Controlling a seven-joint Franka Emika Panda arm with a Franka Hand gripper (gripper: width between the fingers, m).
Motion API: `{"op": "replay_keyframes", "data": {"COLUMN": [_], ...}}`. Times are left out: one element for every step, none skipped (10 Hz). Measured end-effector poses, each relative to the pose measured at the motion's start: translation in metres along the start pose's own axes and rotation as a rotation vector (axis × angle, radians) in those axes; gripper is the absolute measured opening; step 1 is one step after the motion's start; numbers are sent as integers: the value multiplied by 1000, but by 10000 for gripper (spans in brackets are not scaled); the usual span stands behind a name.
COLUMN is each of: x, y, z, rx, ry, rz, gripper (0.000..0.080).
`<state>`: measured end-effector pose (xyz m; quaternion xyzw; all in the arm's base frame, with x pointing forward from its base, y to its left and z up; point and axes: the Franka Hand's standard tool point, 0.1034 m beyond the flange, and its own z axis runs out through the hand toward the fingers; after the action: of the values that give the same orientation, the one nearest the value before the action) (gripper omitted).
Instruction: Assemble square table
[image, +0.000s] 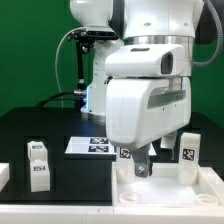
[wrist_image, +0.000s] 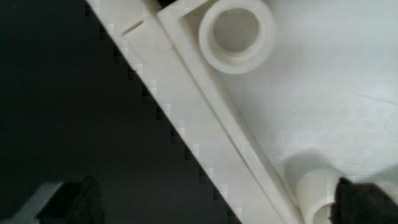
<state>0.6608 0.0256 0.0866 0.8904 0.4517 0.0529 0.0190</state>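
Note:
The white square table top (image: 185, 192) lies at the front on the exterior view's right, rim up. One tagged white leg (image: 187, 150) stands upright at its far side. My gripper (image: 143, 166) hangs low over the top's front rim, next to another tagged white piece (image: 127, 153). In the wrist view the raised rim (wrist_image: 187, 110) runs diagonally, with a round socket (wrist_image: 237, 30) inside the tray. My gripper (wrist_image: 217, 205) is open. One dark finger (wrist_image: 68, 200) is outside the rim over the black table, and the other finger (wrist_image: 368, 200) is inside the tray.
Two more tagged white legs (image: 37, 152) (image: 40, 176) lie on the black table at the exterior view's left. A white piece (image: 3, 178) sits at the far left edge. The marker board (image: 88, 146) lies flat behind the table top. The robot's body fills the middle.

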Motion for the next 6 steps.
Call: {"op": "replay_keyframes", "data": {"x": [0, -4, -23, -50, -76, -94], "y": [0, 2, 9, 20, 30, 39], "z": [0, 1, 4, 3, -1, -3], "rx": [0, 1, 9, 14, 23, 13], "ry": [0, -2, -9, -19, -39, -45], "rz": [83, 129, 147, 227, 291, 411], "gripper": [647, 649, 649, 649, 649, 649]}}
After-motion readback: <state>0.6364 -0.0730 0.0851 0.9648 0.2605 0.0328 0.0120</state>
